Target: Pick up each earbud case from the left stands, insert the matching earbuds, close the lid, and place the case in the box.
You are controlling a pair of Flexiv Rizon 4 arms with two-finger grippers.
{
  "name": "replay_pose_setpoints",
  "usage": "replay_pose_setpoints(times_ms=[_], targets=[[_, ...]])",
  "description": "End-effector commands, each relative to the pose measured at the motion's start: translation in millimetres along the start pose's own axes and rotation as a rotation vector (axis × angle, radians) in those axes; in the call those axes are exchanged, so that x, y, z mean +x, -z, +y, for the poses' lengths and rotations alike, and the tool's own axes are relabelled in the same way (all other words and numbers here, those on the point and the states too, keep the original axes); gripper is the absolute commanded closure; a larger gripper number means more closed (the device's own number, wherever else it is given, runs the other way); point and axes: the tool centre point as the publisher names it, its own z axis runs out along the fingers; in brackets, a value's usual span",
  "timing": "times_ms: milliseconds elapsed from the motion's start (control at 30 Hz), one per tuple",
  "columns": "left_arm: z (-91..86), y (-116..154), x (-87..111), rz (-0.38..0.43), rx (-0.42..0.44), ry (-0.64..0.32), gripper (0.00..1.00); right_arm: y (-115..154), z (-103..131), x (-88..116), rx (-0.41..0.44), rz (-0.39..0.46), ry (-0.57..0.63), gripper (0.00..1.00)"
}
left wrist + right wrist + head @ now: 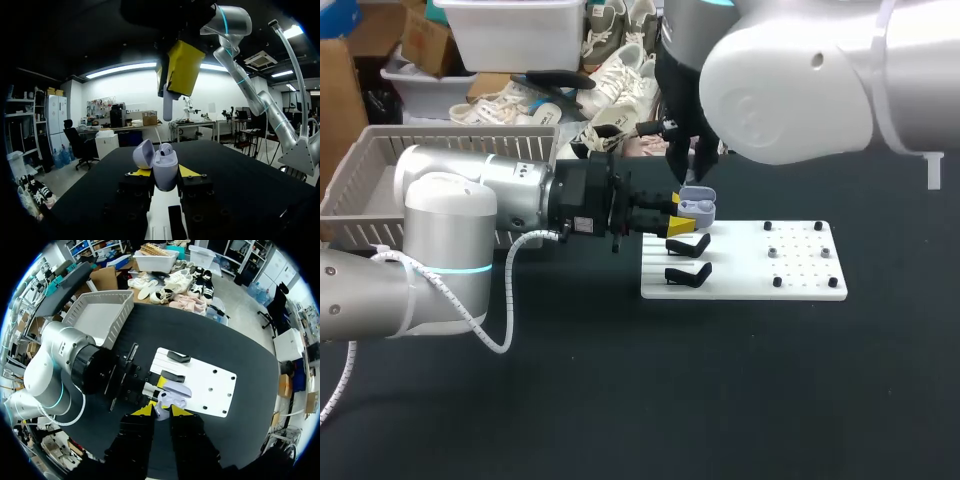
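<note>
The work surface is a black table. At its left rear stands a pale slotted basket, its long side parallel to the table edge.

The left arm enters from the left and lies level above the table, passing in front of the basket. The left gripper is clamped on the earbud case: one yellow tip bears on each side of the case body. The case is lavender and held upright above the rear left corner of the white board. Its lid is hinged open and tilted back. One rounded earbud appears seated in the case.

The right arm enters from the upper right. The right gripper points down directly above the open case and pinches a white earbud between its yellow tips. The earbud hangs clear of the case.

The white board lies flat on the table, right of centre. Two black stands occupy its left end, one in front of the other, just in front of the case. Small dark pegs stand on its right half.
</note>
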Motion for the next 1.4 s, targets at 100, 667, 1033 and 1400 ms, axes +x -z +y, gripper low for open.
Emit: replay_pose_setpoints(times_ms=[100, 667, 1033, 1400], targets=[[0.5, -1, 0.4, 0.000, -0.001, -0.001, 1.00, 1, 0, -1, 0.001, 0.005, 0.000, 1.00], [0.5, -1, 0.4, 0.000, -0.001, -0.001, 1.00, -6, 6, -2, 0.056, -0.073, 0.093, 1.00], [0.5, -1, 0.4, 0.000, -0.001, -0.001, 1.00, -16, -3, 4, -0.014, -0.106, 0.041, 1.00], [0.5, -1, 0.4, 0.000, -0.001, -0.001, 1.00, -24, -5, 5, -0.065, -0.130, 0.050, 1.00]])
